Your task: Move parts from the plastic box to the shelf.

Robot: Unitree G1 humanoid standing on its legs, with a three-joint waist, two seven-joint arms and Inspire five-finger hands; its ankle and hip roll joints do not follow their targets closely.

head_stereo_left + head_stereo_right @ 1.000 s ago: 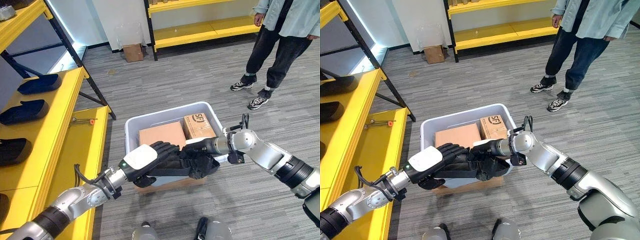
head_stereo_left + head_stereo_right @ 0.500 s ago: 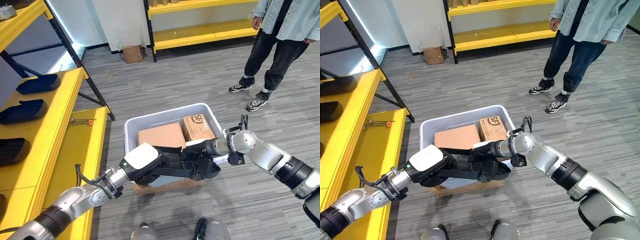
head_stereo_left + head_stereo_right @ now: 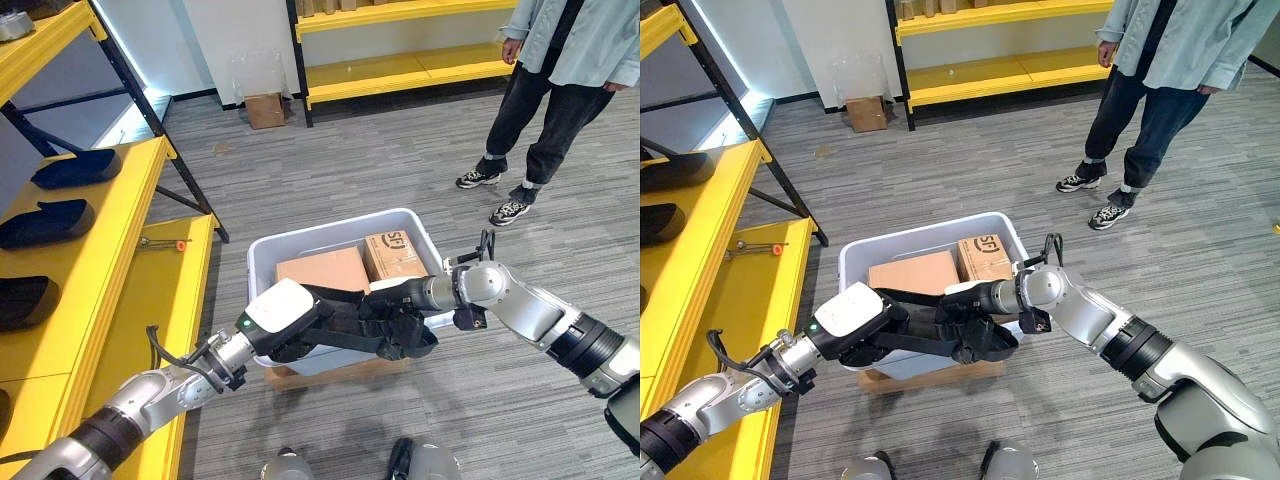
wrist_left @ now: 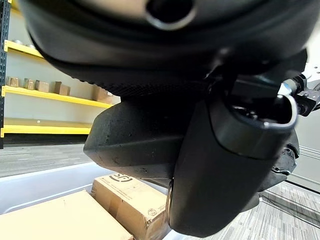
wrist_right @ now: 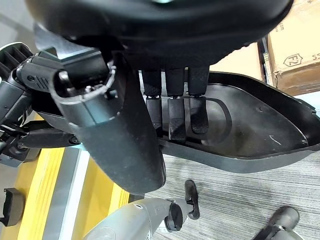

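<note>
A long black shell-shaped part (image 3: 345, 333) hangs over the front of the grey plastic box (image 3: 262, 252), held from both ends. My left hand (image 3: 285, 310), with its white back cover, has its fingers curled over the part's left end. My right hand (image 3: 405, 322) grips the right end. In the right wrist view its fingers (image 5: 174, 107) lie in the hollow of the part (image 5: 250, 130) and the thumb (image 5: 120, 135) presses the outside. Two cardboard boxes (image 3: 322, 270) (image 3: 395, 252) lie in the plastic box. The yellow shelf (image 3: 110, 260) stands to my left.
Similar black parts (image 3: 75, 168) (image 3: 45, 222) (image 3: 22, 300) lie on the shelf. A small tool (image 3: 165, 243) rests on its lower board. A person (image 3: 560, 90) stands at the back right. A small carton (image 3: 265, 105) sits by another yellow shelf (image 3: 400, 65) at the back.
My left hand's fingers, stretched over the part a second ago, have curled round it. The part has stayed at about the same height. The person has kept their feet in place.
</note>
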